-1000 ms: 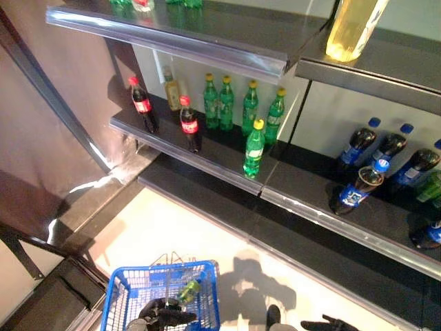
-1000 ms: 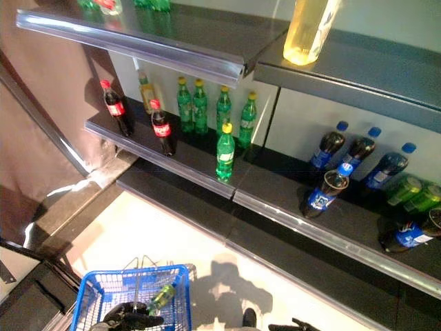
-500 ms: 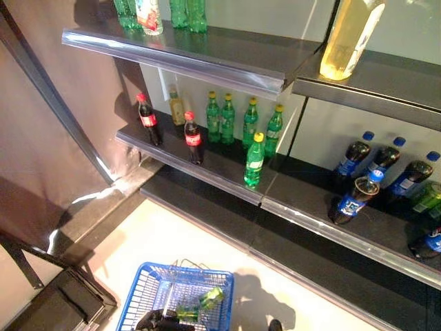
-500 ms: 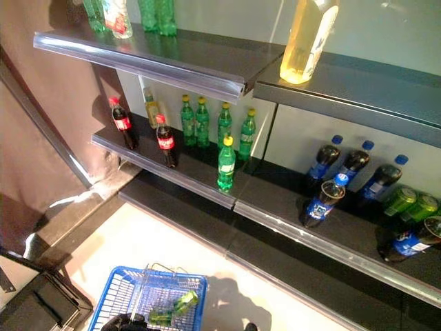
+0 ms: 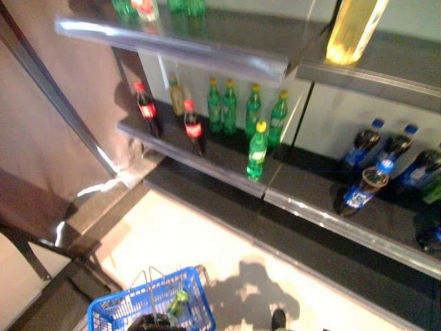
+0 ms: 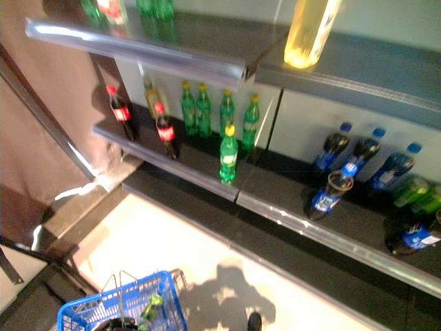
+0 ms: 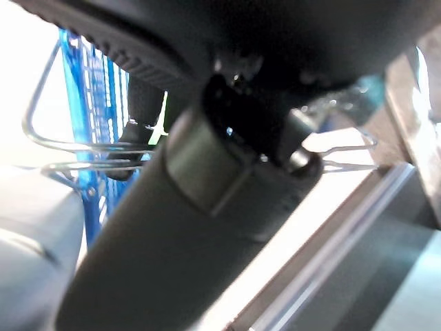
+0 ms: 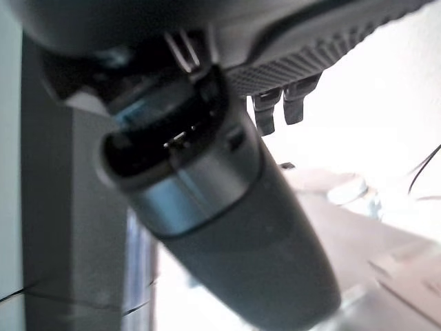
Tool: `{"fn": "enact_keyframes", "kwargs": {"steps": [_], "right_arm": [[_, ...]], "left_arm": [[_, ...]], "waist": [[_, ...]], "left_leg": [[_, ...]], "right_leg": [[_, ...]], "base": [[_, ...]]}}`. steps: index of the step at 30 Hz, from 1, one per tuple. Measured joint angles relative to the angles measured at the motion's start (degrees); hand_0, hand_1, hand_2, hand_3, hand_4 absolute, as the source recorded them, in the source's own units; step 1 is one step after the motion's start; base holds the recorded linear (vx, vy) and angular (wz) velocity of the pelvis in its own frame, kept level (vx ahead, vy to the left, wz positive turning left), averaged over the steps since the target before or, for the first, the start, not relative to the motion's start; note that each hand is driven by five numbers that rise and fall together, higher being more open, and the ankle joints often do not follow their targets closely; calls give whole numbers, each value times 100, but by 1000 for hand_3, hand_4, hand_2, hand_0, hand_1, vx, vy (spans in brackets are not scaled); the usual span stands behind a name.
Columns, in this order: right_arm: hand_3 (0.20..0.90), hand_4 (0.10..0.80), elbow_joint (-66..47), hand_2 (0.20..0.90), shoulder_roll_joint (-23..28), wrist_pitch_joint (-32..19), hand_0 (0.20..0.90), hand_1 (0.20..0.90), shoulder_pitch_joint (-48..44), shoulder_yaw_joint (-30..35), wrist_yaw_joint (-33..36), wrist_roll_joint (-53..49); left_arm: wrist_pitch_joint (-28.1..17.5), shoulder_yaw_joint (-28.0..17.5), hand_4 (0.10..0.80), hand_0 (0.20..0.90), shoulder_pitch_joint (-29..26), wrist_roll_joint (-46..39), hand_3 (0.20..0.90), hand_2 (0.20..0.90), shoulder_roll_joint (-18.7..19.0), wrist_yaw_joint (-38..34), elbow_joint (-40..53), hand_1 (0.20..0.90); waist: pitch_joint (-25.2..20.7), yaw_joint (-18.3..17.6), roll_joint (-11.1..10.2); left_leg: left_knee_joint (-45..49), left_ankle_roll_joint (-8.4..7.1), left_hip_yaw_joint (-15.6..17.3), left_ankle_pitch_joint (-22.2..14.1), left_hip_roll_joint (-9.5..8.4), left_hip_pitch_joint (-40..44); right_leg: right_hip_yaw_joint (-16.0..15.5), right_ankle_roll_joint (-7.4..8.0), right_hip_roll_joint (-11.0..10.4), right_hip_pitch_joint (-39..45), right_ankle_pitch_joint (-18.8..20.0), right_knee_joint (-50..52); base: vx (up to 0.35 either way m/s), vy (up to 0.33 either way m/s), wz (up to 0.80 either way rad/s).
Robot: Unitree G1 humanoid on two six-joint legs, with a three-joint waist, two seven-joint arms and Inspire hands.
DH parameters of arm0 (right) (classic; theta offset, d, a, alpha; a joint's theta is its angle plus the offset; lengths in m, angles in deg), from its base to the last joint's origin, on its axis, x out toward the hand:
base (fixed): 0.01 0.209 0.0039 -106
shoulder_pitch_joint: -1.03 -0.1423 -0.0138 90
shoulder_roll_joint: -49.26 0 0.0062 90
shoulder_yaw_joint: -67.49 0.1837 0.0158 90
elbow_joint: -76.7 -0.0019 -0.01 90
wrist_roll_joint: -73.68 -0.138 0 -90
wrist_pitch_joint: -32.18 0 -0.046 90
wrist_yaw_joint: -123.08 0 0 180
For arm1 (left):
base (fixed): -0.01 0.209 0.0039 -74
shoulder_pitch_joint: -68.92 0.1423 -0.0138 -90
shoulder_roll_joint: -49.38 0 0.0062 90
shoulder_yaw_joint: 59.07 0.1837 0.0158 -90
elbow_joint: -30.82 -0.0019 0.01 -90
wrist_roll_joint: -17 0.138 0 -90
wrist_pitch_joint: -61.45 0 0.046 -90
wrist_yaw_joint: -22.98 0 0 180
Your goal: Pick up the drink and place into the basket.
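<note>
The whole scene is given only by the eye views: a blue basket (image 5: 148,308) on the floor (image 5: 200,241) at about 7 o'clock, with a green drink bottle (image 5: 176,304) lying tilted inside it near its right wall. At the basket's near rim a dark shape, the left robot hand (image 5: 157,322), is seen just at 7 o'clock of the bottle; contact cannot be told, nor whether its fingers are curled or released. In the left wrist view the basket's blue mesh (image 7: 93,103) and wire handles (image 7: 48,148) are shown, with a sliver of green beside a dark finger. The right robot hand (image 8: 275,110) appears only in its own wrist view, fingertips hanging free, grasping nothing. Shelves (image 5: 207,162) carry upright green bottles (image 5: 241,110) at 12 o'clock.
</note>
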Motion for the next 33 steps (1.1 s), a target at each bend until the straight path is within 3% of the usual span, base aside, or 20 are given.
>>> {"fn": "enact_keyframes", "kwargs": {"steps": [3, 7, 10, 11, 13, 14, 17, 21, 25, 33], "right_arm": [[900, 800, 19, 900, -3, -4, 900, 900, -150, -33, 3, -30], [900, 800, 17, 900, 23, -141, 900, 900, -591, -30, 5, -96], [900, 800, 14, 900, 20, -303, 900, 900, -794, -41, -8, -279], [900, 800, 0, 900, 25, -416, 900, 900, -837, -35, -18, -392], [900, 800, -32, 900, 25, -505, 900, 900, -837, -46, -18, -469], [900, 800, -104, 900, 27, -621, 900, 900, -828, -129, -20, -499], [900, 800, -295, 900, 30, -855, 900, 900, -825, -298, -109, -761], [900, 800, -642, 900, 90, -1180, 900, 900, -760, -306, -116, -950], [900, 800, -1264, 900, 117, -1263, 900, 900, -585, -425, -89, -986], [900, 800, -3966, 900, 111, -1477, 900, 900, -339, -977, 196, -814]], "left_arm": [[-3, 43, 100, 300, -217, -50, 200, 300, 0, -69, -2, 300], [-31, 67, 100, 300, -748, -242, 200, 300, -2, -104, 90, 300], [-103, 226, 100, 300, -1039, -297, 200, 300, -12, -85, 218, 300], [-157, 224, 100, 300, -1166, -370, 200, 300, -20, -89, 221, 300], [-199, 222, 100, 300, -1208, -385, 200, 300, -5, -89, 219, 300], [-261, 222, 100, 300, -1248, -392, 200, 300, 9, -88, 219, 300], [-532, 184, 100, 300, -1309, -519, 200, 300, 61, -78, 266, 300], [-612, 171, 100, 300, -1323, -656, 200, 300, 119, -72, 496, 300], [-600, 200, 100, 300, -1326, -656, 200, 300, 171, -80, 662, 300], [-472, 199, 100, 300, -1218, -747, 200, 300, 185, -211, 902, 300]], "waist": [[234, 18, -8], [948, 10, 7], [1282, -38, -18], [1453, -40, -38], [1480, -37, -93], [1495, -56, -171], [1499, -48, -209], [1512, -58, -223], [1533, -78, -243], [1545, -160, -265]], "left_leg": [[89, 4, -36, 26, -16, -196], [509, -3, -147, -33, -8, -590], [1118, 0, -240, -249, 14, -950], [1561, 14, -309, -473, 33, -1056], [1834, 28, -299, -633, 41, -1144], [2343, 68, -303, -937, 52, -1341], [3501, 63, -430, -1514, 107, -1936], [4208, 0, -550, -1804, 111, -2409], [4402, -47, -672, -1878, 123, -2551], [4444, -61, -780, -1871, 215, -2613]], "right_leg": [[-6, -16, -10, -139, 46, 2], [2, -96, -15, -385, 70, 136], [55, -138, -58, -736, -174, 744], [126, -138, -85, -891, -442, 1296], [163, -140, -133, -1049, -636, 1678], [225, -94, -211, -1294, -976, 2304], [381, -119, -259, -1915, -1511, 3447], [475, -174, -280, -2430, -1869, 4263], [478, -211, -288, -2601, -2026, 4602], [406, -358, -256, -2694, -2137, 4802]], "base": [[-140, 3, 6], [-125, -6, 3], [-55, -28, 3], [0, 0, 0], [6, -11, -4], [10, -13, -3], [9, -50, 1], [-24, -22, 4], [-20, -15, 8], [6, -6, 2]]}}
